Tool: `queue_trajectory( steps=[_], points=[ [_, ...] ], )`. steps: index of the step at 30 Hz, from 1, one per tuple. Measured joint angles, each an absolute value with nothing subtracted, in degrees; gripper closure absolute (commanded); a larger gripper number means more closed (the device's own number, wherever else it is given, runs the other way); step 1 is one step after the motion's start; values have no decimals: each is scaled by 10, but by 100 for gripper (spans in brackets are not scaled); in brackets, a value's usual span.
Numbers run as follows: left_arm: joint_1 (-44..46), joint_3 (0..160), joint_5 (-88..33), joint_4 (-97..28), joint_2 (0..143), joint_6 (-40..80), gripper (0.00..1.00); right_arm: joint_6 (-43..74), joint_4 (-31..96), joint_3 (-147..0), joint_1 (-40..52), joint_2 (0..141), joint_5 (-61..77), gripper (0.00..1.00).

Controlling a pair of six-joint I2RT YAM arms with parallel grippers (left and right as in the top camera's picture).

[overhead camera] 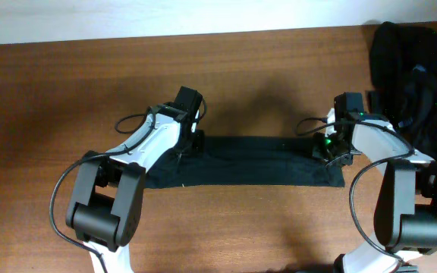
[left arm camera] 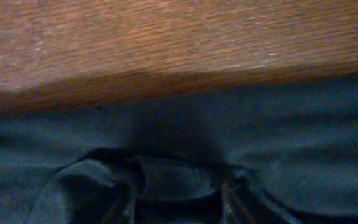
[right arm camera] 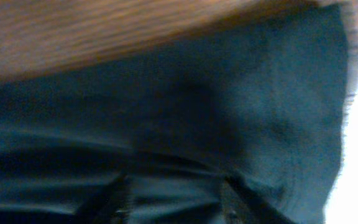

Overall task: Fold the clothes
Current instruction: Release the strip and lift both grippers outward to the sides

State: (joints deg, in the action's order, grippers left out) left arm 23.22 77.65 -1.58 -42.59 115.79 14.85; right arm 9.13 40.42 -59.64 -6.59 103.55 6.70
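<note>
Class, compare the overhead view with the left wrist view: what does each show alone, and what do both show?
Only overhead: the left arm and right arm, the whole black garment folded into a long strip, and a pile of black clothes at the far right of the table. Only left wrist: a bunched ridge of cloth up close. Both: the black garment lying on the wooden table.

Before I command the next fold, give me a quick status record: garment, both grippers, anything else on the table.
garment: black garment folded into a long flat strip on the table
left gripper: at the strip's left end, cloth bunched between its jaws, grip unclear
right gripper: at the strip's right end, jaws apart over rumpled cloth
other: heap of black clothes at the far right corner
</note>
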Motion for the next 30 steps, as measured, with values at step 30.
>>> queue_trajectory(
  steps=[30],
  points=[
    [166,882,9,-557,1101,146,13,90,404,-597,-65,1033,39,6]
  ],
)
